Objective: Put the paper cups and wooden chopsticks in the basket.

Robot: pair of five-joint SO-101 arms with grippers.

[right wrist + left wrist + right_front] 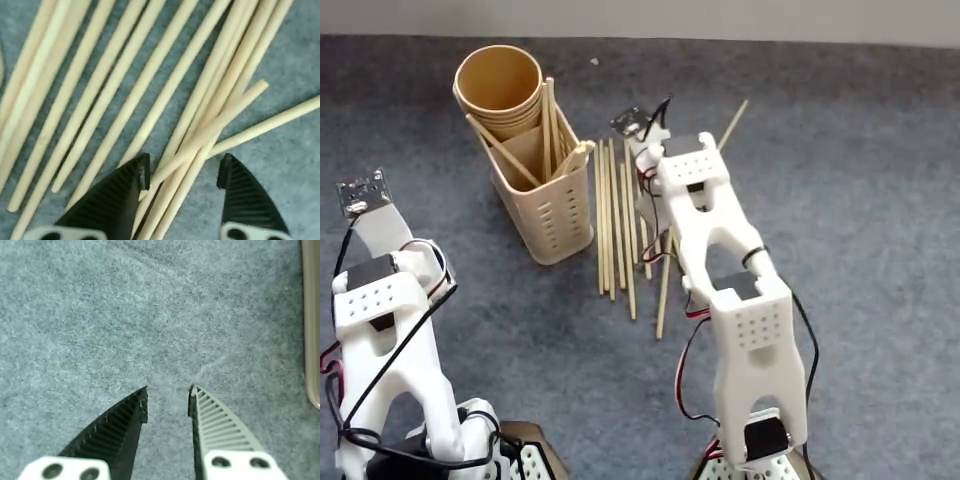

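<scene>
Between the spread tips of the right pincer (185, 165) lie loose wooden chopsticks (149, 100), light, stiff, smooth and likely to roll, probably best pinched across mid-length, while farther off to its left stands the basket (560, 220), already holding paper cups (500, 80).

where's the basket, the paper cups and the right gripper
basket (555, 215), high view, its perforated side wall
paper cups (500, 82), high view, inside the top cup
right gripper (185, 167), right wrist view, midway between fingertips
</scene>
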